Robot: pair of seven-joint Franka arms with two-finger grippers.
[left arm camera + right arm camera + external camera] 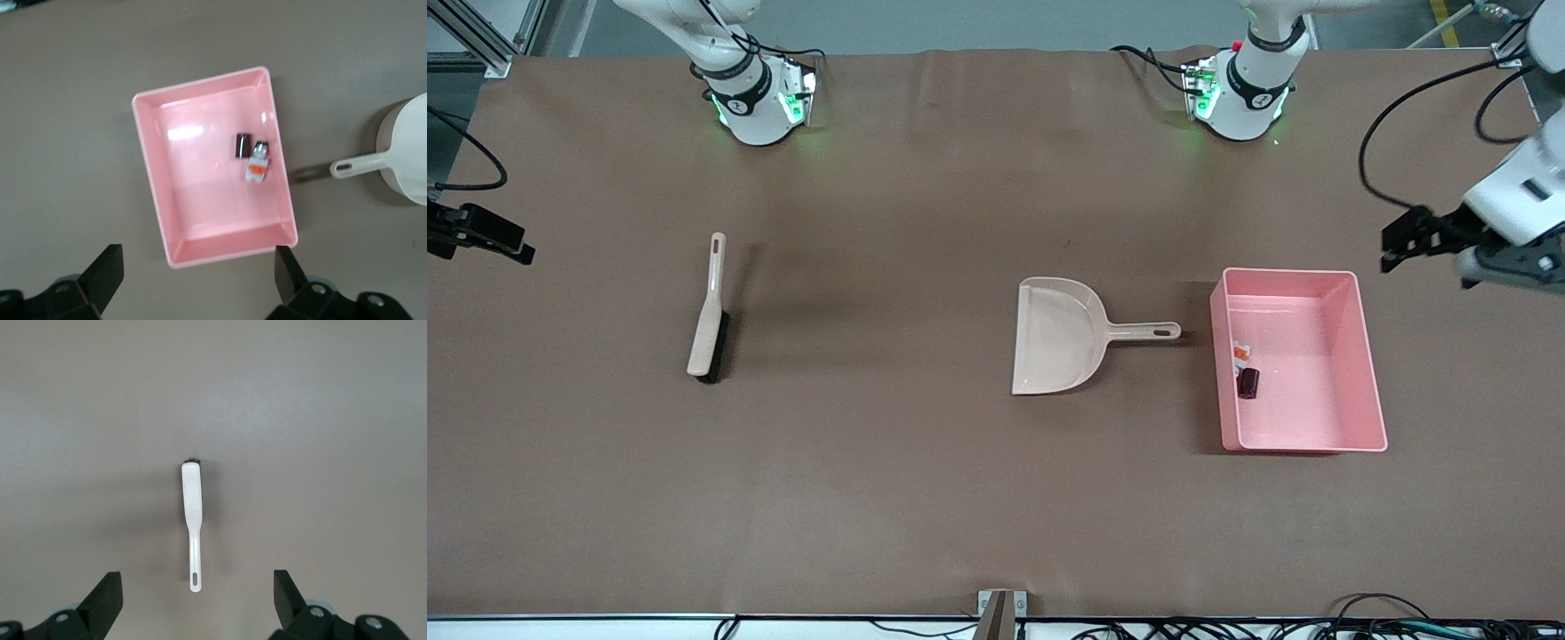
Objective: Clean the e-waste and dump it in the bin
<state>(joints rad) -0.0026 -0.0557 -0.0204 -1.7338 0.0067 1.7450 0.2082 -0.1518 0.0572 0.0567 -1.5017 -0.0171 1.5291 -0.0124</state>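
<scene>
The pink bin lies lowest among the things on the table, at the right of the front view's middle band. Inside it, against the wall that faces the dustpan, sit both pieces of e-waste: the whitish scrap with orange and green bits and, just beside it and nearer the front camera, the dark block. The rest of the bin floor is bare.

The beige dustpan lies flat near the frame's centre, its handle pointing at the bin and stopping just short of it. The brush lies well apart at centre left.

The left gripper hangs at the right edge, above the bin's upper corner, its fingers spread wide and holding nothing. The right gripper hangs at the left edge, equally wide open and empty, over bare brown table covering.
</scene>
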